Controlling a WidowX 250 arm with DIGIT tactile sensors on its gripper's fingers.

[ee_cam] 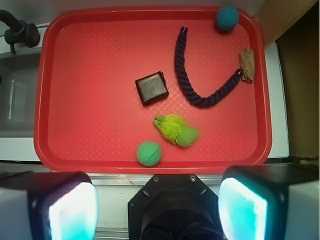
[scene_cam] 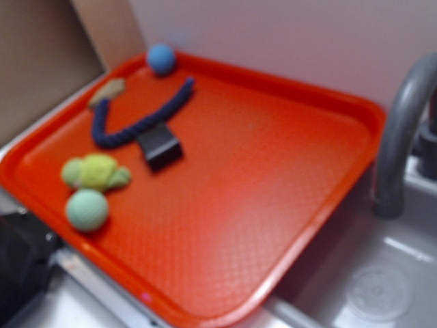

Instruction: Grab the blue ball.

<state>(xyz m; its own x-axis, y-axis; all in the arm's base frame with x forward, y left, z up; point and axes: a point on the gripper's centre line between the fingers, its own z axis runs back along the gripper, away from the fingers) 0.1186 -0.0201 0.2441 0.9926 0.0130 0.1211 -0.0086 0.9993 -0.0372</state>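
Two balls lay on the red tray [ee_cam: 55, 100]; we noted the blue ball [ee_cam: 227, 18] in a far corner, near one rope [ee_cam: 192, 75] end. Our gripper [ee_cam: 159, 210] hung over the tray's near edge, fingers [ee_cam: 72, 210] wide apart, empty.

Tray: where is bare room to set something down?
The red tray is bare between its faucet-side rim and the black block. Crowded opposite: navy rope, blue ball, yellow-green toy, mint-green ball.
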